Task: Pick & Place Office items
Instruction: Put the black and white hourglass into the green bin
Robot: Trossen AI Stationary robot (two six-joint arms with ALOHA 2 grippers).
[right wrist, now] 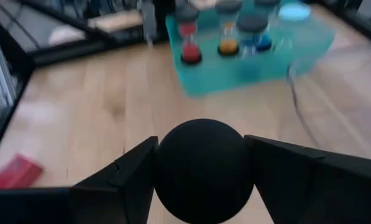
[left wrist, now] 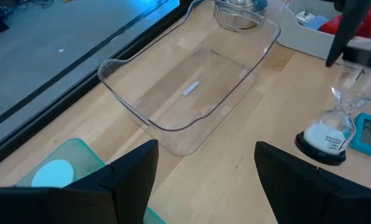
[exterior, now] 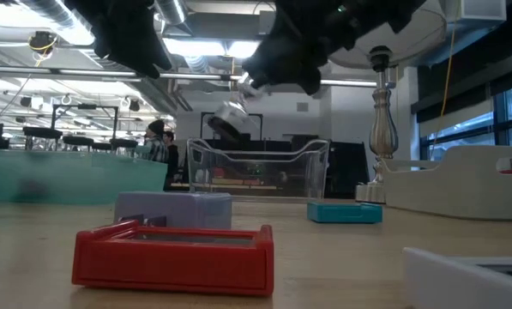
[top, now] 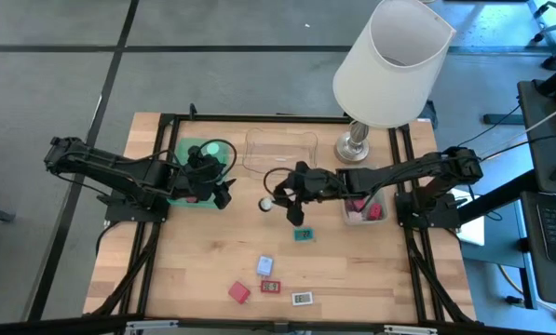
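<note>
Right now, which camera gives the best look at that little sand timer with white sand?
The left wrist view: the sand timer shows its glass, white sand and black base, with the right tool gripping its top. The high view shows only a small white spot; the low view shows it blurred; the right wrist view only its black cap.

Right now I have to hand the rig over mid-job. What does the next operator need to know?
Left gripper: open, holding nothing, over the green tray.
Right gripper: shut on the white sand timer, held tilted above the table, near the clear tray.
Done: at least four sand timers stand in the green tray; red pieces lie in the grey tray.
Left: place the held timer, then the teal piece, blue block, red block, red-framed rectangle and white rectangle lying on the table.
</note>
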